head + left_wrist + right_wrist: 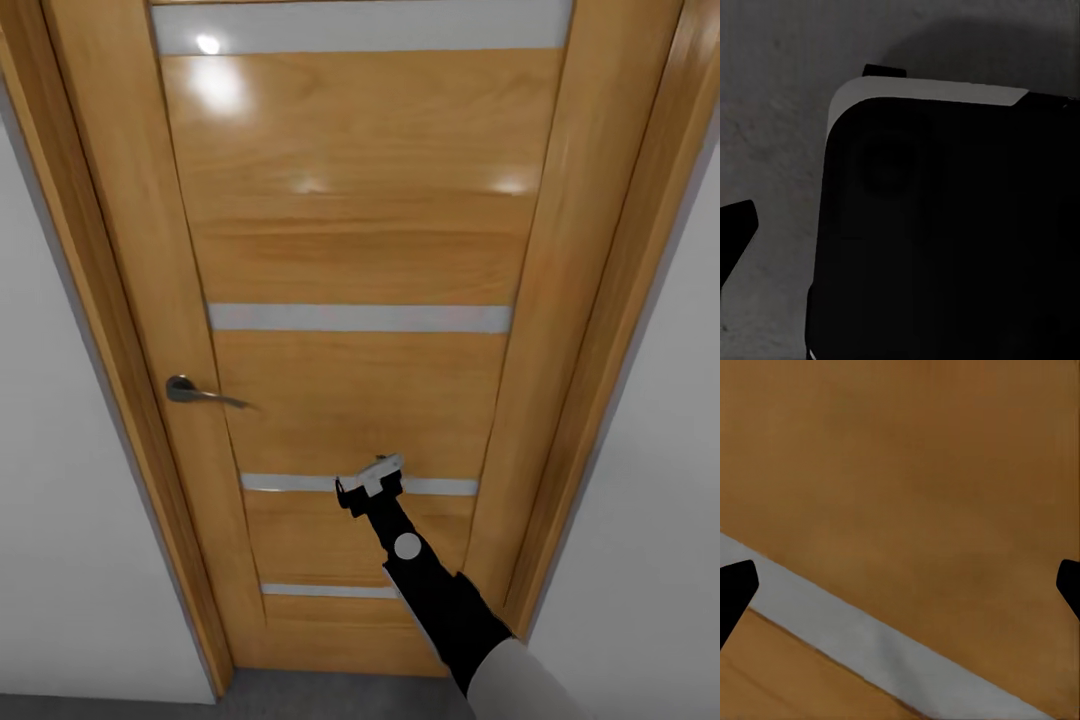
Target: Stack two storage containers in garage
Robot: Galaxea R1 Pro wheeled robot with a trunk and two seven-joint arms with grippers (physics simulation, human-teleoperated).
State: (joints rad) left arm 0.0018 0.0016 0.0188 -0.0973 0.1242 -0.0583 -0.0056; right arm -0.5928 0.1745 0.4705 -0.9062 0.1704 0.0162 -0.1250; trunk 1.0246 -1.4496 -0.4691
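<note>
Containers are not before the robot at this closed wooden door (350,250); right gripper (370,483), fingers spread wide and empty, hovers low at centre against a pale stripe (360,318); better to press the handle (200,392) at middle left; left gripper's state I cannot tell.

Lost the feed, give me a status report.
Right claw open, empty, at the door. Left claw empty. No containers seen. Closed door blocks; handle untouched.

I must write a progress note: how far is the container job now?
Nothing looks done: no container shows. In hand: the right tool, fingers spread and empty, is stretched out to the closed wooden door, near a grey strip and away from the handle. Left: opening the door, carrying, stacking.
</note>
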